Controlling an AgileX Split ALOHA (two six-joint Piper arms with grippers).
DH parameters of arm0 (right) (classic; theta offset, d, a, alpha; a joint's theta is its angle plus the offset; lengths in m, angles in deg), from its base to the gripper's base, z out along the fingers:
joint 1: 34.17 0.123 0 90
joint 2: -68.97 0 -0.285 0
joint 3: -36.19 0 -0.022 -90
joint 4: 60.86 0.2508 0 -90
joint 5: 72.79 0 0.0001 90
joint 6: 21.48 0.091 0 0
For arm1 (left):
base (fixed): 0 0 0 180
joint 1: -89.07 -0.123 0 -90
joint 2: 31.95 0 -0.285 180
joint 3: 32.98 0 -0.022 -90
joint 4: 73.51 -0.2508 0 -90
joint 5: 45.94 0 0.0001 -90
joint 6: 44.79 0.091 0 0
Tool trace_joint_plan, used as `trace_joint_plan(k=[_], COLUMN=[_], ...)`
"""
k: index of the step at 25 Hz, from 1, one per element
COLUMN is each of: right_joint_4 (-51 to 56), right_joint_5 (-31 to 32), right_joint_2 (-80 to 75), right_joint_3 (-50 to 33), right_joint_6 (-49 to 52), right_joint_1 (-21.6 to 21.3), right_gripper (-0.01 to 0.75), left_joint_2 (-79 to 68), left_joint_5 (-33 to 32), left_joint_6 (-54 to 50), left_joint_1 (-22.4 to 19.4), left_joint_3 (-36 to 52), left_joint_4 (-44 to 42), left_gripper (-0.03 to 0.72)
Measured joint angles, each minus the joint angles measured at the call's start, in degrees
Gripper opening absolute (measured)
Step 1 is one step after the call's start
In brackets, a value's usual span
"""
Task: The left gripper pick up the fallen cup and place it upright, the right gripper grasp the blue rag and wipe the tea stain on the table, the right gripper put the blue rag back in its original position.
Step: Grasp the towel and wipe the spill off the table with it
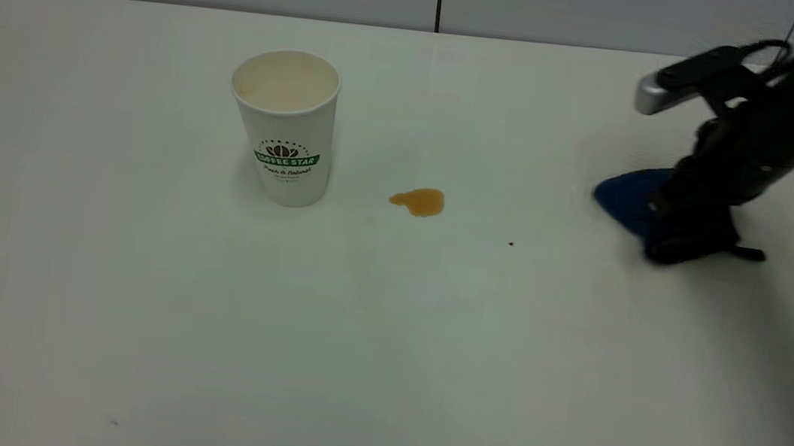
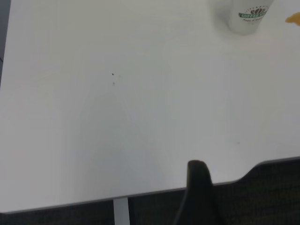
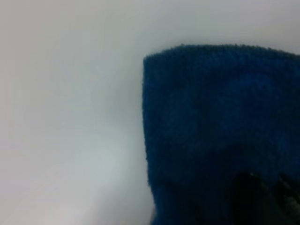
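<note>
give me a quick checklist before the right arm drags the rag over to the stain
1. Cup upright on the table: ok, it stands left of the spill.
2. Tea stain still to be wiped: ok, an amber blotch between cup and rag.
3. Right tool down at the blue rag: ok, it sits on the rag at the table's right.
4. Firm grip on the rag: cannot tell, it is too dark where the fingers meet the cloth.
5. Path from rag to stain: ok, only a tiny dark speck lies near it.
6. Left tool out of the way: ok, at the table's edge, far from the cup.
</note>
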Motion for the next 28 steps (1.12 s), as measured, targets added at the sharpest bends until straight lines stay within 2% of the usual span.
trace_joint_plan(k=[5, 11, 18, 24, 28], right_joint_4=[0.44, 0.35, -0.5, -0.66, -7.35], right_joint_5=[2.85, 8.78, 17.07, 31.44, 37.78], right_joint_2=[-3.0, -10.51, -12.42, -12.07, -11.85], right_joint_3=[10.89, 24.52, 27.1, 27.62, 27.67], right_joint_6=[-0.04, 0.85, 1.52, 1.55, 5.93], right_joint_1=[9.73, 15.56, 18.94, 20.0, 20.0], right_gripper=[0.041, 0.041, 0.041, 0.041, 0.041], left_joint_2=[0.0, 0.0, 0.0, 0.0, 0.0], left_joint_5=[0.0, 0.0, 0.0, 0.0, 0.0], left_joint_6=[0.0, -0.05, -0.05, -0.05, -0.12], left_joint_1=[0.0, 0.0, 0.0, 0.0, 0.0], left_joint_3=[0.0, 0.0, 0.0, 0.0, 0.0], left_joint_4=[0.0, 0.0, 0.0, 0.0, 0.0], left_gripper=[0.583, 0.583, 0.583, 0.583, 0.583])
